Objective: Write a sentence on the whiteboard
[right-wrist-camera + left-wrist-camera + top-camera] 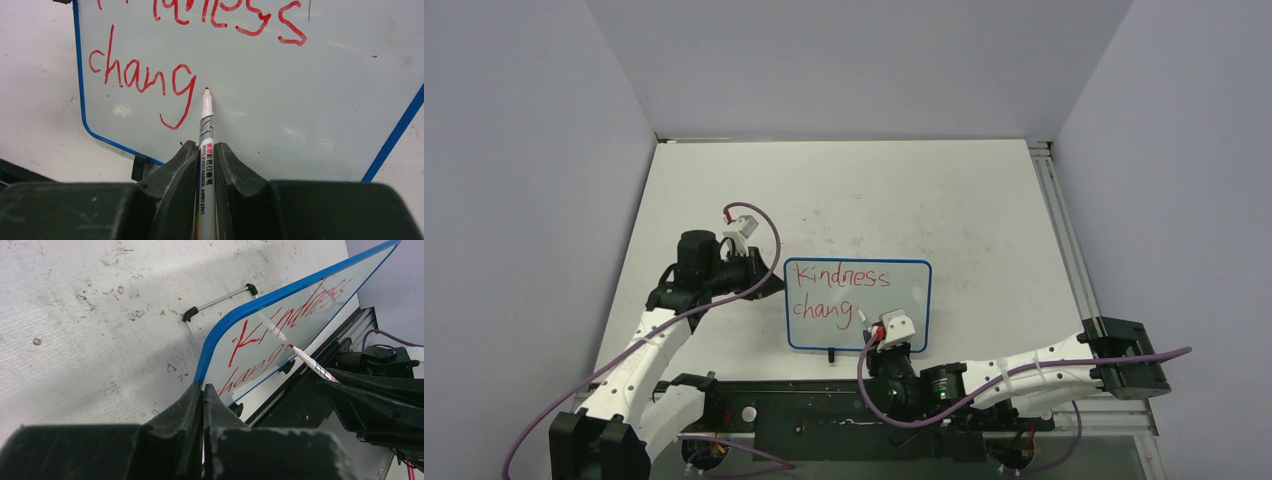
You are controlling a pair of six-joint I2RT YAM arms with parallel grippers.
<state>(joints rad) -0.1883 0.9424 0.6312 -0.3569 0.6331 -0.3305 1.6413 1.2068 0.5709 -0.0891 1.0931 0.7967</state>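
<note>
Whiteboard [911, 300] sits in the lower middle of the top view, with red "Kindness" up top and "chang" on the line under it.

Left hand [202, 390] is clamped shut on the whiteboard's blue frame, on the edge that faces the left of the top view, right by the K. Right hand [206, 147] is closed around a red marker [206, 120], which pokes straight out between the fingers toward the board. The marker tip sits just right of the tail of the "g", in the lower half of the board. In the left wrist view the tip meets its own reflection, so it looks like it's touching the surface. The board looks tipped up off the scuffed white worktop [874, 190] rather than lying flat. A thin metal rod [220, 299] with black end caps shows just behind it, upper middle of the left wrist view.
</note>
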